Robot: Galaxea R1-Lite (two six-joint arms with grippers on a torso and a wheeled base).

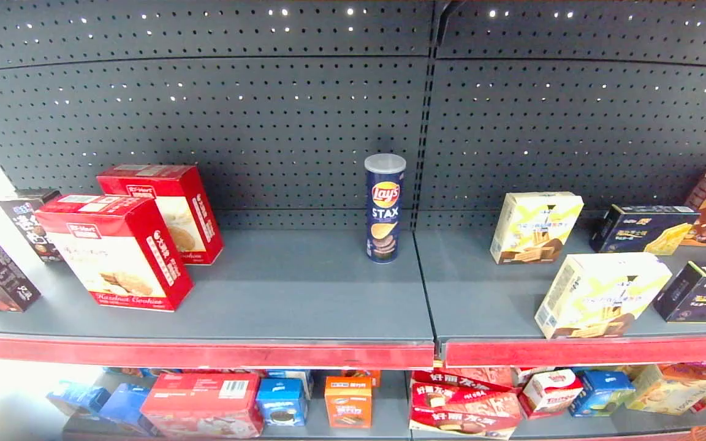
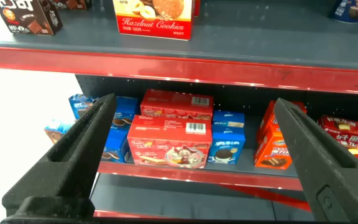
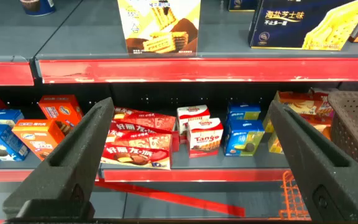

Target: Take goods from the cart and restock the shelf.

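Left claw [image 2: 194, 106] and right claw [image 3: 190, 104] both gape wide and empty, facing the lower tier. A can [image 1: 384, 208] stands upright mid-way along the shelf [image 1: 267, 294], red boxes [image 1: 121, 250] left of it, yellow boxes [image 1: 598, 294] right

The dark grey metal shelf [image 1: 304, 294] and its perforated grey back panel [image 1: 236, 122] wear smooth matt paint. The red front edge strip [image 1: 206, 354] is glossy plastic. The large red cookie box [image 1: 117, 251] is shiny printed cardboard. The tall blue chip can [image 1: 383, 214] has a frosted plastic lid. The brown lattice basket [image 3: 356, 124] looks like matt plastic.
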